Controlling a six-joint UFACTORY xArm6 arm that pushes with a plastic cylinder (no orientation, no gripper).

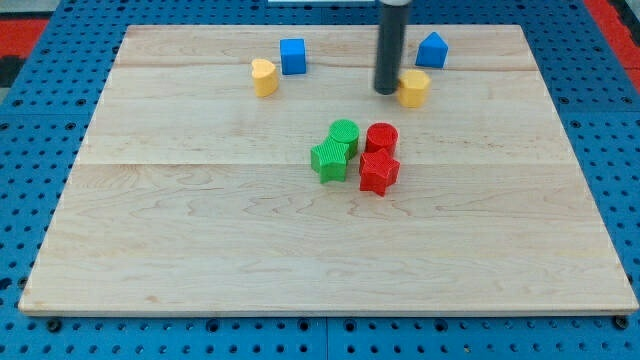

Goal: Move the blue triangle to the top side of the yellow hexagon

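Note:
The blue triangle [432, 49] sits near the view's top right of the wooden board. The yellow hexagon [413, 88] lies just below and slightly left of it, with a small gap between them. My tip [386, 91] stands right at the left side of the yellow hexagon, touching or almost touching it. The tip is below and to the left of the blue triangle.
A blue cube [292, 56] and a yellow heart-like block [264, 77] sit at the top left-centre. A green cylinder [343, 134], green star block [329, 160], red cylinder [381, 138] and red star block [378, 172] cluster at the centre. The board's edge [320, 312] runs along the bottom.

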